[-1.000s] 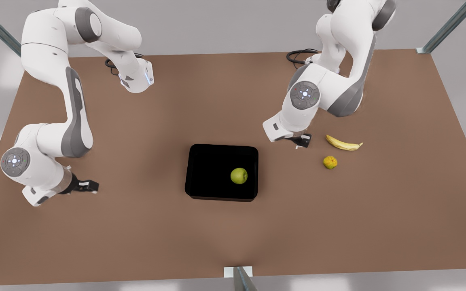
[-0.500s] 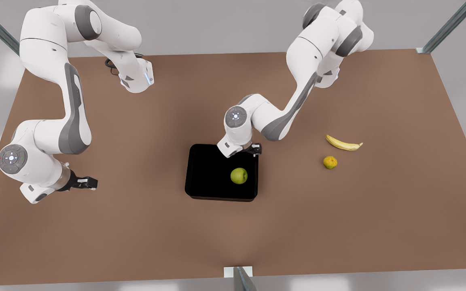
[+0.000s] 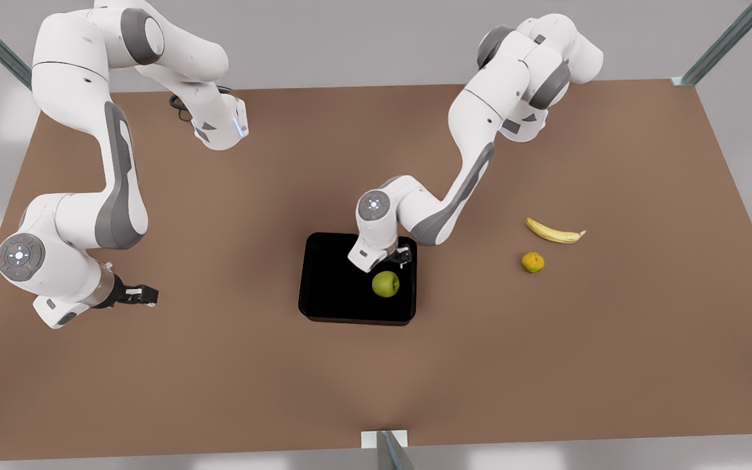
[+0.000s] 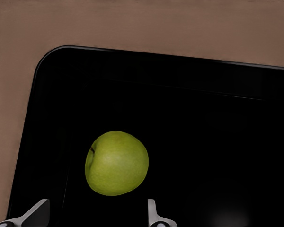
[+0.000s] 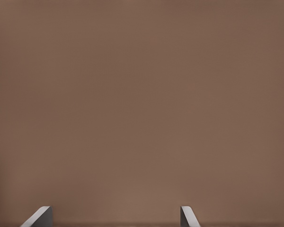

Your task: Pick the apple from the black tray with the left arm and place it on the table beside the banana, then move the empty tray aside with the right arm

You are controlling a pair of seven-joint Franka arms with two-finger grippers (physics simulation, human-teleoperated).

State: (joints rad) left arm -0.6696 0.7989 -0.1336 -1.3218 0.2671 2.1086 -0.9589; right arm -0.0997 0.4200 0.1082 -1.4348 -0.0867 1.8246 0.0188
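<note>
The yellow-green apple (image 3: pixel 386 284) (image 4: pixel 116 163) lies in the black tray (image 3: pixel 330 281) (image 4: pixel 217 123), near the tray's corner on the front view's right. My left gripper (image 3: pixel 403 256) (image 4: pixel 95 215) hangs open just above the apple, a little behind it, with nothing between its fingers. The banana (image 3: pixel 553 232) lies on the brown table (image 3: pixel 219 365) to the front view's right of the tray. My right gripper (image 3: pixel 147 297) (image 5: pixel 114 215) waits open over bare table far to the front view's left.
A small bumpy orange-yellow fruit (image 3: pixel 532 262) sits just in front of the banana. Black cables (image 3: pixel 480 88) lie at the arm bases at the back. Metal frame posts stand at the table's corners and at the front edge (image 3: pixel 386 447).
My left gripper swung from beside the banana to over the tray, then came down and closer to the apple. The right arm shifted only slightly. The fruits and tray stayed put.
</note>
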